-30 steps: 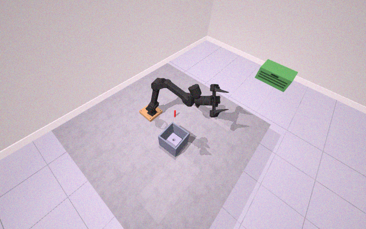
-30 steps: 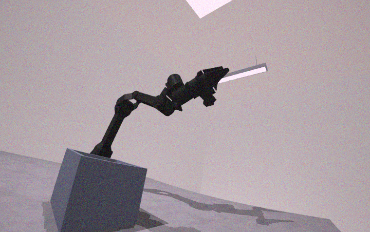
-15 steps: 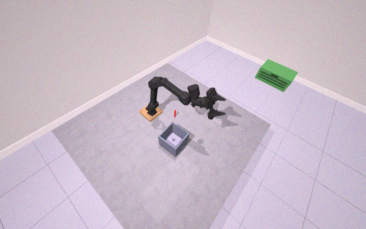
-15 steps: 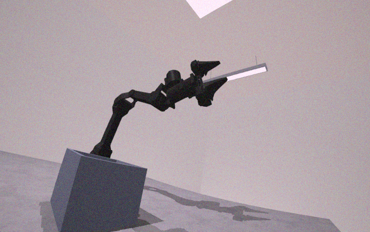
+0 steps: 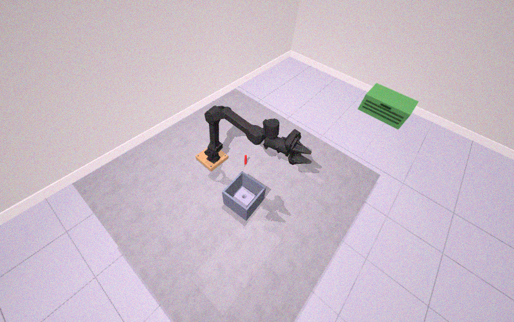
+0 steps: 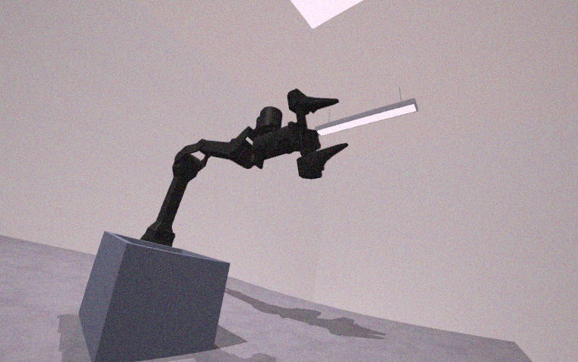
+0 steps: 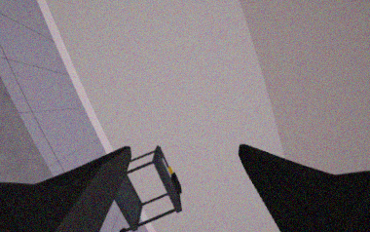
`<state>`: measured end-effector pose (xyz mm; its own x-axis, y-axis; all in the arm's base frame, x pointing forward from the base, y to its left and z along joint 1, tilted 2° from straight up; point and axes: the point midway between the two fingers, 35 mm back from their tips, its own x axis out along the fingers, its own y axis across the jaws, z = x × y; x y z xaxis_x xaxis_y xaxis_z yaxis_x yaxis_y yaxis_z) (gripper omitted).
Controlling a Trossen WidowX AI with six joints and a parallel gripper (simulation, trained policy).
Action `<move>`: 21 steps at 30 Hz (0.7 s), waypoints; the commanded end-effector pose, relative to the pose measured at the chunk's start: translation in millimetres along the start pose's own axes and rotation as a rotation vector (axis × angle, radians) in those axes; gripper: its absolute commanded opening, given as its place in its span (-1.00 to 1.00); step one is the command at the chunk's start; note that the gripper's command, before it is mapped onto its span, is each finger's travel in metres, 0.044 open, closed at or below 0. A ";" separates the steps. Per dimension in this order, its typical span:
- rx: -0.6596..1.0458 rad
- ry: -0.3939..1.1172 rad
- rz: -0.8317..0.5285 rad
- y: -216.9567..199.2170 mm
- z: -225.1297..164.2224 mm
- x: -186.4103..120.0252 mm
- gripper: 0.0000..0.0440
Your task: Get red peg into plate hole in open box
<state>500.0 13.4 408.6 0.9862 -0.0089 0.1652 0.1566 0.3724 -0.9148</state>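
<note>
See a short, slim, bright red peg (image 5: pixel 245 159) on the far side of the blue-grey box (image 5: pixel 235 205) (image 6: pixel 166 303). Find the hand (image 5: pixel 310 157) (image 6: pixel 342 123) (image 7: pixel 186 150) spread wide, gripping nothing.

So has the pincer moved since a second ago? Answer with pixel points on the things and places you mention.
Yes. In the top view, the pincer (image 5: pixel 310 157) (image 6: pixel 342 123) (image 7: pixel 186 150) tips now look farther from the green chest (image 5: pixel 396 97) and nearer the open box (image 5: pixel 234 203) (image 6: pixel 166 298).
</note>
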 end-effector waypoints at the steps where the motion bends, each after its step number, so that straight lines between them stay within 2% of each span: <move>1: 0.083 0.007 0.032 1.7 -0.3 -5.5 1.00; 21: 0.668 0.209 0.356 61.7 -10.0 -49.9 1.00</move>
<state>467.0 25.0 342.4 0.9766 0.0543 -0.2079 -0.1570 0.8408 -0.5180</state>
